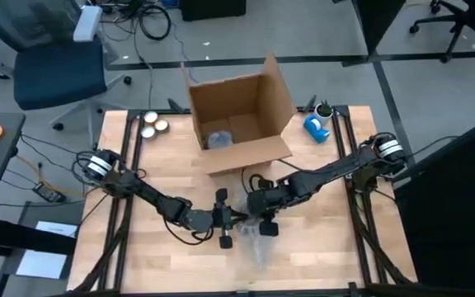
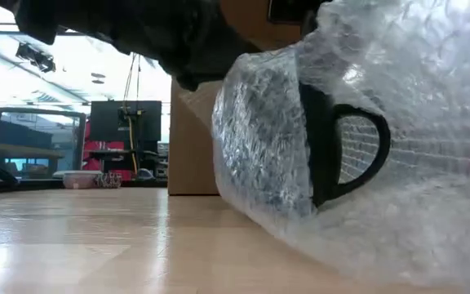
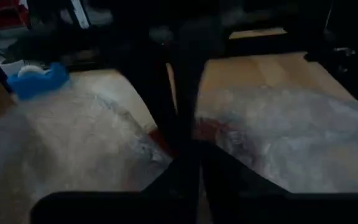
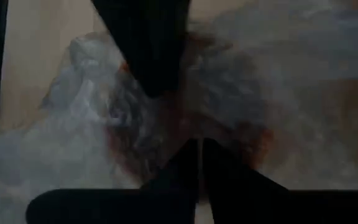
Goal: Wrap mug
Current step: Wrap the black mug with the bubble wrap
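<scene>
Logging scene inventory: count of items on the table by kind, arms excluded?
Cardboard box: 1
Mug in bubble wrap: 1
Bubble wrap sheet: 1
Blue tape dispenser: 1
Small round metal items at the far left corner: 3
Small potted plant: 1
Total: 8

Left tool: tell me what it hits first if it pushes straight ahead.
Most likely the bubble wrap around the mug: the left tool is already at it. The other arm's tool is close behind; depth is unclear.
</scene>
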You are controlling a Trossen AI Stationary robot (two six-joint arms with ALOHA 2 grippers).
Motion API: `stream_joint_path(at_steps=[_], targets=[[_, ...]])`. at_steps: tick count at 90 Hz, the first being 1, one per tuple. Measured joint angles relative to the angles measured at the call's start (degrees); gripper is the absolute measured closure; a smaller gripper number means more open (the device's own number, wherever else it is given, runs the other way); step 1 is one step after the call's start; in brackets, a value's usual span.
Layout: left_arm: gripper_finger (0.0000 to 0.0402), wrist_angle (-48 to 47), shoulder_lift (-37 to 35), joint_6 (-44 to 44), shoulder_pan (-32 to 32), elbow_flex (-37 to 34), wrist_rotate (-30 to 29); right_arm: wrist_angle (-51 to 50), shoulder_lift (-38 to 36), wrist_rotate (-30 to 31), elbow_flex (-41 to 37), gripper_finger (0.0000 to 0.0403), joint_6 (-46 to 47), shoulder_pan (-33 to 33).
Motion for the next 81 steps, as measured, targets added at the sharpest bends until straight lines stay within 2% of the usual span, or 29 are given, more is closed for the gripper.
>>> stream_joint_path(at_steps=[24,35,43,57,66,81], targets=[[0.0401,-0.9,-0.9,1.8,0.3,0.0,-0.1,5.1,-1.9,0.9,0.1,0.0403,-1.2,0.0],[0.0401,-4.1,-6.6,7.3,-1.2,0.9,-2.8,7.8,1.2,0.9,0.2,0.0403,-1.8,0.1],[0.0401,-7.6,-12.3,11.0,-2.6,1.3,-7.6,9.6,4.0,1.1,0.2,0.0403,-2.3,0.3],[0.0401,-13.8,-18.0,12.4,-3.6,1.2,-12.1,9.5,8.1,1.8,0.1,0.0403,-2.3,0.2],[0.0401,-12.9,-18.4,11.5,-3.6,1.3,-12.5,9.2,8.3,0.6,0.2,0.0403,-2.3,0.1],[0.0401,-13.0,-14.5,10.7,-3.0,1.0,-11.0,7.2,5.9,0.4,0.5,0.0403,-2.3,0.5]])
